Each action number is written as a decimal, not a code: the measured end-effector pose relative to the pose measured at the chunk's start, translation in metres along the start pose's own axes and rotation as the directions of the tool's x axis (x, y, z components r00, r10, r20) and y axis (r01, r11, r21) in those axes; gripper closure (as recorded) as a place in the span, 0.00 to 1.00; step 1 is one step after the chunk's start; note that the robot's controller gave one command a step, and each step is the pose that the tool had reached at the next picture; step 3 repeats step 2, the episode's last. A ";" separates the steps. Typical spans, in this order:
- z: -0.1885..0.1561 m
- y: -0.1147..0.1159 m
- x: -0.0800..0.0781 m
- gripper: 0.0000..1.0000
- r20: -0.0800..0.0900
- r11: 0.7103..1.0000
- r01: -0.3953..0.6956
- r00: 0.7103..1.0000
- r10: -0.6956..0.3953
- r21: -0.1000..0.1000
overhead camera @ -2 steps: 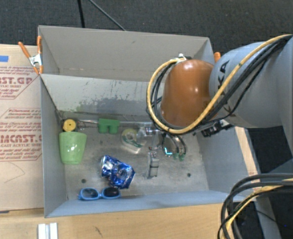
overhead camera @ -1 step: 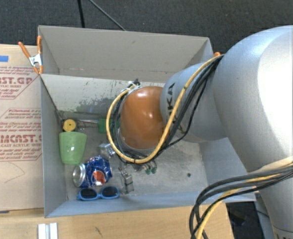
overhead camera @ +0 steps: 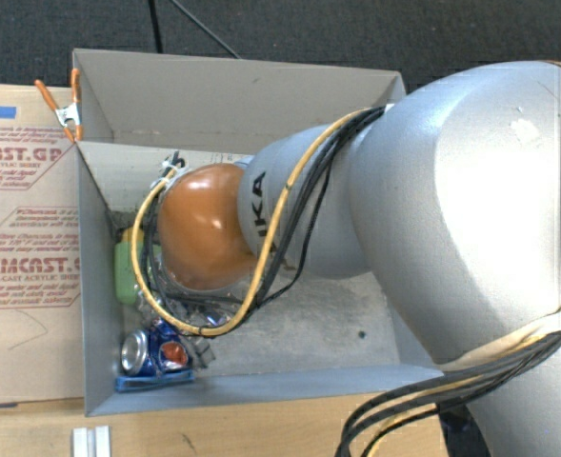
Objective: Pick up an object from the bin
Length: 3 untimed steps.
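Note:
My gripper (overhead camera: 187, 305) shows as a dark body low in the left part of the bin, mostly hidden under the wrist. Just left of it a pale green rounded thing (overhead camera: 125, 270) lies against the bin's left wall. Right below the gripper, in the front left corner, lies a blue flat thing (overhead camera: 154, 358) with a shiny silver round part and an orange-red round part on it. Whether the gripper touches either thing is hidden.
The arm comes in from the right and covers the middle and right of the bin. An orange cover and looping yellow and black cables sit on the wrist. Bare grey floor shows along the front of the bin, right of the blue thing.

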<state>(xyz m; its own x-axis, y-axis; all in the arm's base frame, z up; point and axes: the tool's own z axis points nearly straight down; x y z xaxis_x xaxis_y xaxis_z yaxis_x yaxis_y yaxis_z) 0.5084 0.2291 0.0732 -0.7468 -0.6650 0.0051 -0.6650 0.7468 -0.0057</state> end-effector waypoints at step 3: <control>-0.135 0.005 -0.001 1.00 0.016 1.000 0.022 1.000 -0.022 -0.003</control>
